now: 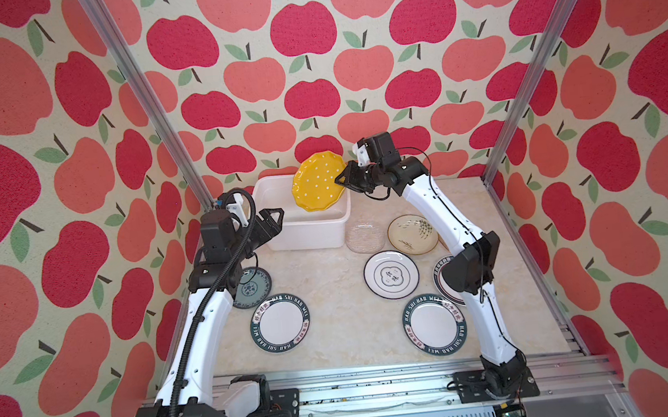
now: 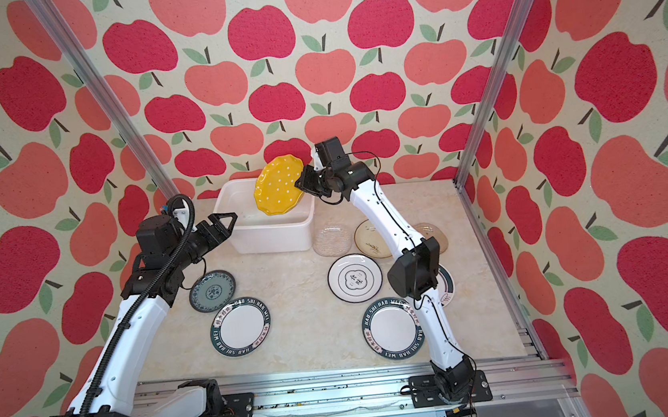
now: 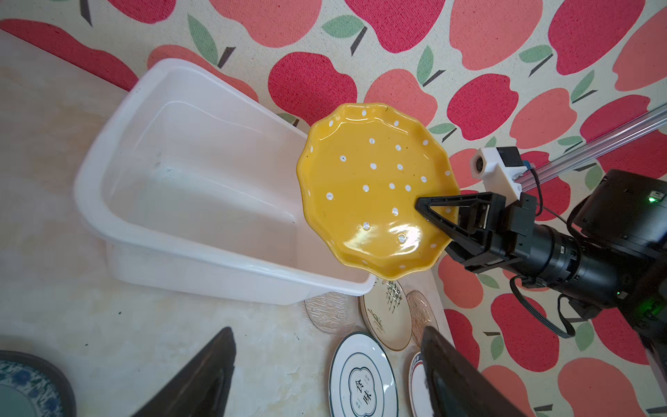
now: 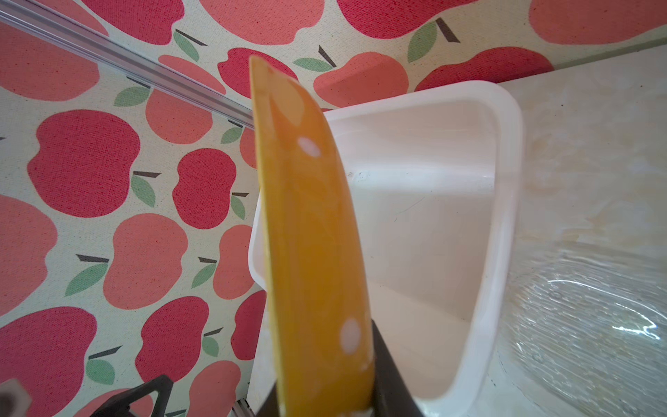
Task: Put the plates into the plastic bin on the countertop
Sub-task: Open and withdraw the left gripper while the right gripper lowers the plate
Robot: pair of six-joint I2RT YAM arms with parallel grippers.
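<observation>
Your right claw (image 1: 341, 179) is pinching the rim of the yellow scalloped white-dotted plate (image 1: 317, 182), its jaws closed narrow on it. The plate is tilting steeply on edge over the white rectangular plastic bin (image 1: 306, 237), which is sitting just below that claw. Your left claw (image 1: 276, 219) is hovering just beside the bin's wall, jaws spread wide and gripping nothing. Nearer you than the right claw, a clear ribbed glass plate (image 1: 365, 236) and a cream leaf-painted plate (image 1: 410, 233) are lying flat on the beige marble-look desk (image 1: 332, 297).
</observation>
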